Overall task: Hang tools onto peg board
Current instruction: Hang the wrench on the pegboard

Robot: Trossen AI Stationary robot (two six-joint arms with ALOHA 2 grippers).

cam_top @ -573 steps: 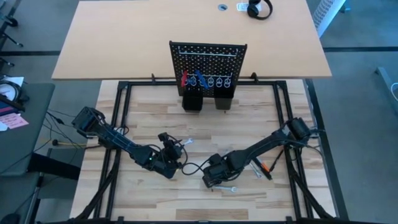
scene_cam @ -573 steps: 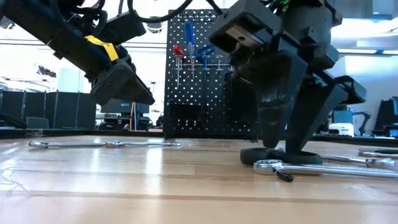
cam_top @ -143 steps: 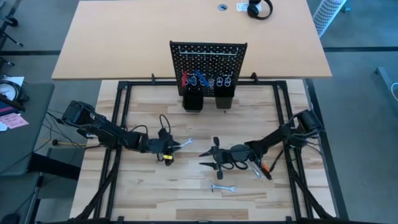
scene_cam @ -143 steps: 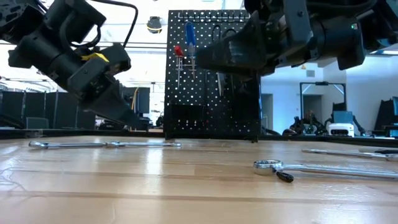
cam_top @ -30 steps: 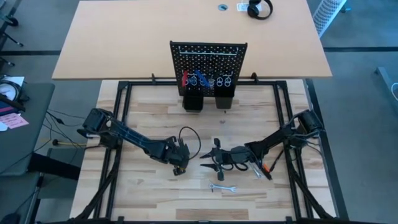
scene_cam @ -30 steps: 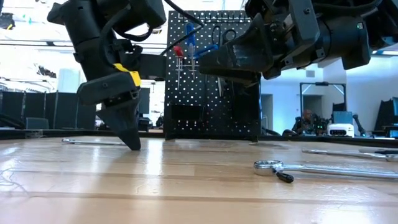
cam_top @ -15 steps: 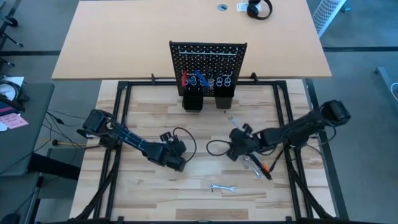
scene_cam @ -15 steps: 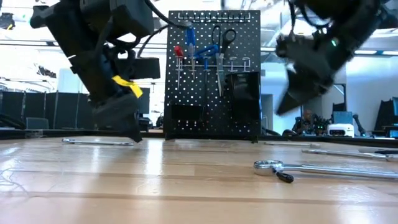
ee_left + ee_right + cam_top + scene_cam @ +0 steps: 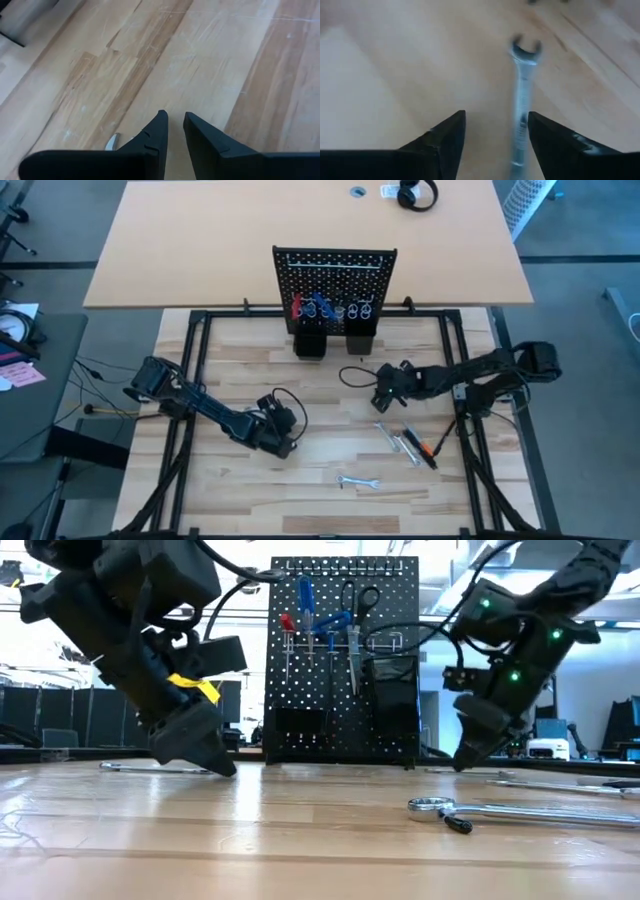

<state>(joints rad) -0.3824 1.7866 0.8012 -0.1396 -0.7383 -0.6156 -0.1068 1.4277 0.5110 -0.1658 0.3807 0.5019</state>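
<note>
The black peg board [image 9: 335,275] stands at the table's far middle. A red-handled tool, blue-handled tools and black scissors [image 9: 358,595] hang on it. My left gripper [image 9: 284,444] is low over the table's middle left, slanting down, empty, its fingers [image 9: 175,120] only narrowly apart. A silver tool end [image 9: 112,142] shows beside one finger. My right gripper [image 9: 380,388] is open near the far right middle, pointing down at a silver wrench [image 9: 522,95] that lies flat on the table ahead of its fingers.
Two silver wrenches [image 9: 395,438] and an orange-and-black tool [image 9: 428,450] lie at the right. A small wrench [image 9: 357,481] lies near the front middle. Another long wrench [image 9: 160,768] lies behind my left gripper. Black cables loop off both wrists.
My right gripper has gone from the table's middle toward the far right and has turned, still pointing down. My left gripper has stayed nearly in place but has come lower, still at a slant.
</note>
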